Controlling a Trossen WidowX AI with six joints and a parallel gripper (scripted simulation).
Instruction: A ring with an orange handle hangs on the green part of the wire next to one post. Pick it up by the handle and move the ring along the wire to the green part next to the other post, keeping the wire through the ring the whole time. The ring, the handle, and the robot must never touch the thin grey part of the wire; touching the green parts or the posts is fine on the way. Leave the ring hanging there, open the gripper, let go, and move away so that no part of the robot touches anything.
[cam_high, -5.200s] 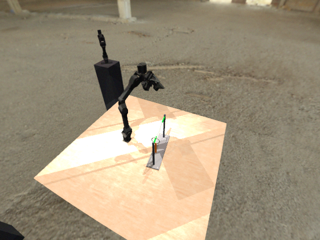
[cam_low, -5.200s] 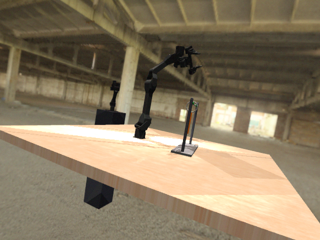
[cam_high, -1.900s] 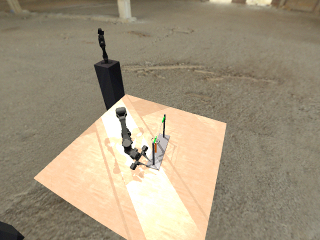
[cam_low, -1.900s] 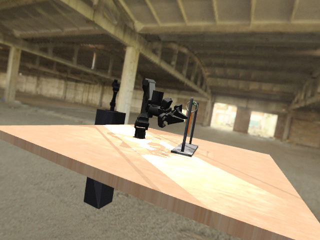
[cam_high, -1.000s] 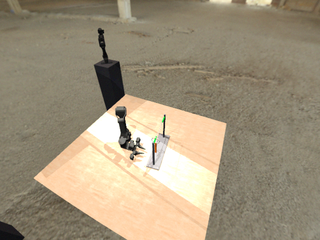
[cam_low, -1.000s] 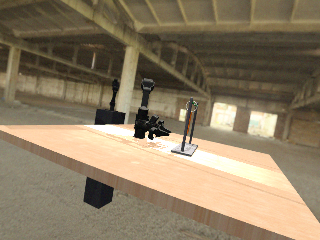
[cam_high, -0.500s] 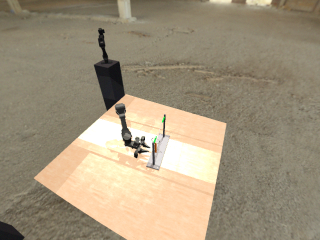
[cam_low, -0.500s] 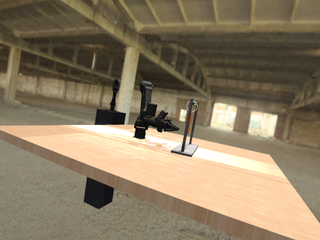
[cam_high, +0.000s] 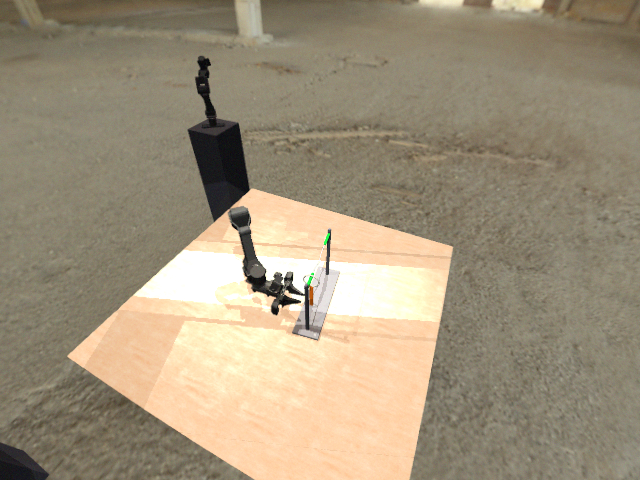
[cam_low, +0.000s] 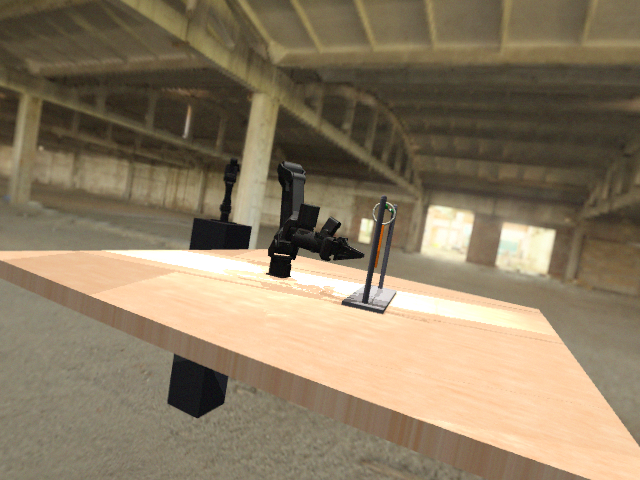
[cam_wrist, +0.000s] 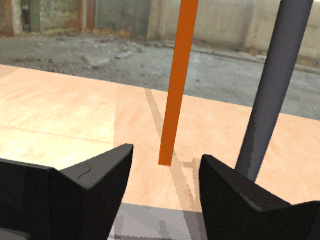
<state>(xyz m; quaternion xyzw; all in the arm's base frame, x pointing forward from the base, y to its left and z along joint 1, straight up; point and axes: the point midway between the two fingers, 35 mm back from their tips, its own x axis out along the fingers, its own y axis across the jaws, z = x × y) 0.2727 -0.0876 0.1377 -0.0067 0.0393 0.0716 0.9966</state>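
The ring (cam_high: 318, 282) (cam_low: 373, 213) hangs around the green part of the wire (cam_high: 310, 279) beside the near post (cam_high: 307, 315) (cam_low: 373, 258) (cam_wrist: 273, 90). Its orange handle (cam_high: 311, 296) (cam_low: 378, 248) (cam_wrist: 177, 90) hangs down below it. My gripper (cam_high: 302, 297) (cam_low: 363, 255) (cam_wrist: 166, 158) is partly open and empty, on the arm's side of the stand. In the wrist view the handle's lower end shows between the fingertips, beyond them, with the post to the right behind the right finger. The other green part (cam_high: 327, 238) is beside the far post (cam_high: 328, 258) (cam_low: 387, 253).
The thin grey wire runs between the green parts, above the grey base plate (cam_high: 326, 291) (cam_low: 379, 297) (cam_wrist: 145, 220). The stand is on the wooden table (cam_high: 248, 372) (cam_low: 289, 330). Another black arm (cam_high: 204, 85) (cam_low: 226, 193) stands on a dark pedestal (cam_high: 217, 160) (cam_low: 219, 235) beyond the table.
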